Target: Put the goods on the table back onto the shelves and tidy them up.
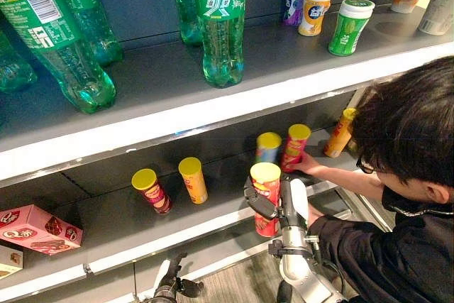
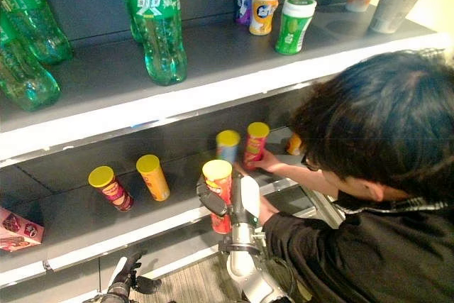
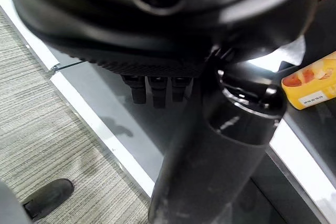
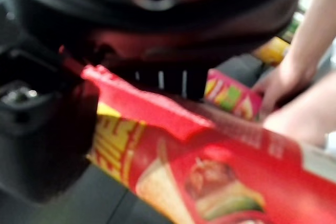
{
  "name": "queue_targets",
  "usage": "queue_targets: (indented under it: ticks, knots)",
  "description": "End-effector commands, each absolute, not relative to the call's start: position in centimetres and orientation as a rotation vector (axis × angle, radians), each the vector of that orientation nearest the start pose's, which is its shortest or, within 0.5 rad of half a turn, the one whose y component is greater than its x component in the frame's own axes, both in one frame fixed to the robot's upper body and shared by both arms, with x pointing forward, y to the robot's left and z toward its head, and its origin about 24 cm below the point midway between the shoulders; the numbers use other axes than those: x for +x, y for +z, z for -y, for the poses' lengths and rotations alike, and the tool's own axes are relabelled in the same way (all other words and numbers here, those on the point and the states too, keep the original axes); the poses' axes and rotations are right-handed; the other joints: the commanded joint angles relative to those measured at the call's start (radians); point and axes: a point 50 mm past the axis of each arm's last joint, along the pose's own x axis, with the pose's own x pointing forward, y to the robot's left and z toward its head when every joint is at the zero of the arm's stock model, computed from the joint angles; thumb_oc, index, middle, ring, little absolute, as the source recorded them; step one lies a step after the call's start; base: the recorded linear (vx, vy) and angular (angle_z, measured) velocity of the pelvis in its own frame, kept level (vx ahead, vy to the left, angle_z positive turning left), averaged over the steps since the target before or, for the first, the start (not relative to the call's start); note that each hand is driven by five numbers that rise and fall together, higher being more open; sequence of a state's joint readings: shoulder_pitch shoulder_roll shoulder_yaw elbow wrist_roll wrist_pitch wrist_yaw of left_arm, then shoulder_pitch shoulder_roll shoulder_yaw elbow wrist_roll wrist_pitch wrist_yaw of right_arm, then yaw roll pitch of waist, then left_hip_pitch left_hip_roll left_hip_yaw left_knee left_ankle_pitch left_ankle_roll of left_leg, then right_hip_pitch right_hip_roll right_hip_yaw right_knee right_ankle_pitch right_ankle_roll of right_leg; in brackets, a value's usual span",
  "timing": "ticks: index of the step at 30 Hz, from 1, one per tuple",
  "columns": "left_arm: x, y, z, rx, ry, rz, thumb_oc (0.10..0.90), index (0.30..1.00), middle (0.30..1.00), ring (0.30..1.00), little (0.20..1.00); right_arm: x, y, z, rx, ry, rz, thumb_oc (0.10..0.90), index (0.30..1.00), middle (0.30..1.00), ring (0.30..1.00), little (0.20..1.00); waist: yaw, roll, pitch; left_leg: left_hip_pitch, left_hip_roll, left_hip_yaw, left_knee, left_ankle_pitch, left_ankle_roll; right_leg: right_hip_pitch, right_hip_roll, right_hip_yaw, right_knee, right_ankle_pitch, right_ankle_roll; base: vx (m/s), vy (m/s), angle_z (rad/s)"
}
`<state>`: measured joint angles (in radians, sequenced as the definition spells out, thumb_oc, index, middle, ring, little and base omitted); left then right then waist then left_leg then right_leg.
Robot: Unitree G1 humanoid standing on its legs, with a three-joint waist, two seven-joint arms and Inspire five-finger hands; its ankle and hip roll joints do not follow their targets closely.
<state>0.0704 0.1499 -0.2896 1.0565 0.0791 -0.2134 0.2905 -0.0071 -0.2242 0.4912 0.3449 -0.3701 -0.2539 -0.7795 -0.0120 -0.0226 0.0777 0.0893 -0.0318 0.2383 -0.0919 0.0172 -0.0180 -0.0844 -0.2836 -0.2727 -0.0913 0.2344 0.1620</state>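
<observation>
My right hand (image 1: 273,202) grips a red can (image 1: 266,196) before the lower shelf (image 1: 106,228); its wrist view shows a person's hand (image 4: 281,85) on a pink can (image 4: 231,97). Left hand (image 1: 170,285) hangs open.

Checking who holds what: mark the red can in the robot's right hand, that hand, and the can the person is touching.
red can (image 1: 265,184): left eye view, upper label.
right hand (image 1: 259,204): left eye view, dark fingers round the can.
pink can (image 1: 294,148): left eye view, mid-body.

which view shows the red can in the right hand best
The left eye view: the red can stands whole, yellow lid up, in the right hand at the lower shelf edge. The right eye view shows much the same. The right wrist view shows its label close up and blurred.
</observation>
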Motion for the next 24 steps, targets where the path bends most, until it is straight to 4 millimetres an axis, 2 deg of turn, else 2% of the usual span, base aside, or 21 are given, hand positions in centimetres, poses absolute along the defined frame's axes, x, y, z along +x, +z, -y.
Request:
queue_targets:
  ticks: [1, 16, 22, 24]
  knots:
    - [6.5, -16.4, -18.5, 0.518, -0.042, -1.012, 0.8, 0.9, 0.9, 0.9, 0.9, 24.5, 4.8, 9.9, -0.396, -0.214, 0.472, 0.4, 0.3, 0.3, 0.3, 0.3, 0.063, -0.012, 0.049, 0.071, -0.055, -0.074, 0.005, -0.157, 0.028, -0.009, -0.074, -0.035, 0.011, 0.108, 0.083, 0.0, 0.0, 0.0]
    - [6.5, -16.4, -18.9, 0.516, -0.006, -1.018, 0.8, 0.9, 0.9, 0.9, 0.9, 23.6, 3.5, 9.2, -0.357, -0.166, 0.407, 0.4, 0.3, 0.3, 0.3, 0.3, 0.055, -0.019, 0.049, 0.08, -0.054, -0.077, 0.005, -0.158, 0.026, -0.002, -0.072, -0.034, 0.014, 0.105, 0.081, 0.0, 0.0, 0.0]
    - [6.4, -16.4, -19.1, 0.513, 0.01, -1.021, 0.8, 0.9, 0.9, 0.9, 0.9, 23.4, 3.8, 9.2, -0.334, -0.166, 0.412, 0.4, 0.3, 0.3, 0.3, 0.3, 0.051, -0.019, 0.056, 0.086, -0.052, -0.064, 0.005, -0.16, 0.031, -0.006, -0.066, -0.026, 0.023, 0.108, 0.079, 0.0, 0.0, 0.0]
    - [6.6, -16.3, -19.3, 0.512, 0.022, -1.015, 0.8, 0.9, 0.9, 0.9, 0.9, 23.7, 4.4, 9.0, -0.323, -0.163, 0.435, 0.4, 0.3, 0.3, 0.3, 0.3, 0.051, -0.013, 0.068, 0.092, -0.048, -0.045, 0.005, -0.159, 0.038, -0.034, -0.061, -0.02, 0.077, 0.087, 0.071, -0.05, 0.017, -0.04]
